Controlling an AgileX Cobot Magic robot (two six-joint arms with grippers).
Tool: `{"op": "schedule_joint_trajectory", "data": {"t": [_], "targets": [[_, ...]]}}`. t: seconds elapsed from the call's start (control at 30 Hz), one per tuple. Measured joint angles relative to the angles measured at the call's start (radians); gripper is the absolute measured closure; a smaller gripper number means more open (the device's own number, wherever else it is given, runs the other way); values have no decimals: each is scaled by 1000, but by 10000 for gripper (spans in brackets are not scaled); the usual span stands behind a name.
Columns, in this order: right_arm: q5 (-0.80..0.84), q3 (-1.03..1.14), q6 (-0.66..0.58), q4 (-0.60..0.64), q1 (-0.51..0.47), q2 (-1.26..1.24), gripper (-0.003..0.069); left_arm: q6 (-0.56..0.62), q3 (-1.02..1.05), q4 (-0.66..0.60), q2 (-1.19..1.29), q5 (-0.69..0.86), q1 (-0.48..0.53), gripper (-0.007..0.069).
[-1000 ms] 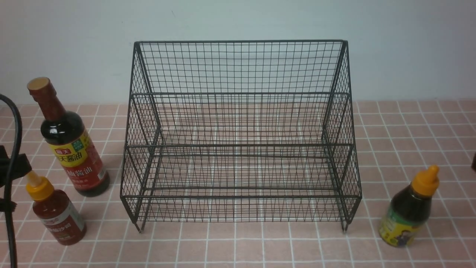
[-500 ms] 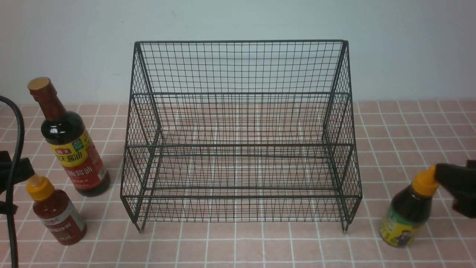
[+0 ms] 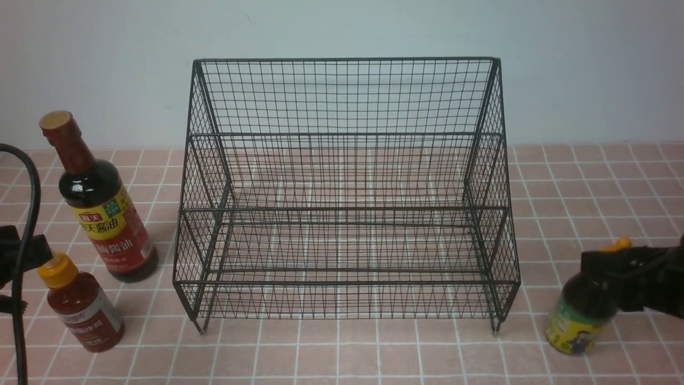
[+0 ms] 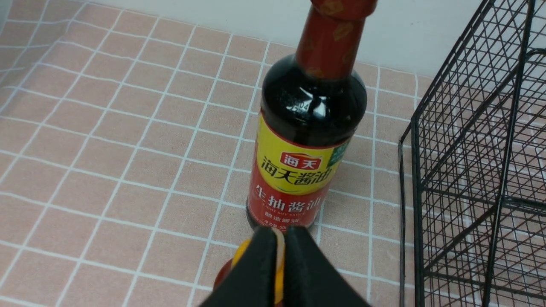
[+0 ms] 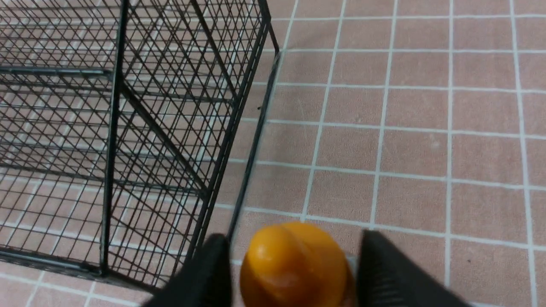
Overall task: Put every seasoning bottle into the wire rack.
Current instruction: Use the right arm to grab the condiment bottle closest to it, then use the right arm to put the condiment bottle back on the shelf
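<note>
The black wire rack (image 3: 342, 133) stands mid-table with nothing in it. At its left stands the tall soy-sauce bottle (image 3: 101, 214), upright. In front of that is the small red-sauce bottle (image 3: 83, 310), and my left gripper (image 3: 37, 250) is shut on its thin nozzle. The left wrist view shows the pale nozzle pinched in the left gripper (image 4: 279, 232) above the yellow cap (image 4: 239, 255). At the rack's right stands the small dark bottle (image 3: 580, 321). My right gripper (image 3: 604, 267) is open around its orange cap (image 5: 294, 264), with gaps on both sides.
The rack's right front corner (image 5: 239, 170) is close beside the right gripper's inner finger. The soy-sauce bottle (image 4: 307, 140) stands just beyond the left gripper. Pink tiled tabletop (image 3: 342, 353) lies in front of the rack, and a pale wall behind.
My right gripper has come in from the right edge and now straddles the orange cap. The left gripper has shifted slightly and now hides the red-sauce bottle's nozzle in the front view.
</note>
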Motion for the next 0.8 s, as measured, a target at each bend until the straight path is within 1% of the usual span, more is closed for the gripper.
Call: {"op": "schedule_joint_trajectory", "data": {"t": [0.03,0.1,0.2,0.23,0.3,0.33,0.43,0.47,0.53,0.6,0.67,0.7,0.8], "targets": [[2,-10,-16,-1,0,1,370,0,0,0,0,0,0,608],[18,-29,-25,-7,0,0,370,0,0,0,0,1,0,607],[114,-128,-1,-87,0,-45,367,0,0,0,0,3,0,608],[159,-179,34,-126,0,-76,367,0,0,0,0,3,0,608],[206,-243,77,-162,0,-101,367,0,0,0,0,4,0,608],[275,-326,145,-222,0,-135,367,0,0,0,0,5,0,608],[342,-403,223,-285,0,-162,367,0,0,0,0,5,0,608],[387,-460,280,-330,0,-180,367,0,0,0,0,5,0,608],[428,-504,318,-354,0,-188,367,0,0,0,0,5,0,608],[464,-536,330,-355,0,-193,367,0,0,0,0,6,0,608],[512,-552,317,-300,0,-195,367,0,0,0,0,6,0,608],[515,-552,315,-295,0,-195,367,0,0,0,0,6,0,608],[556,-554,262,-208,0,-172,367,0,0,0,0,10,0,608]]}}
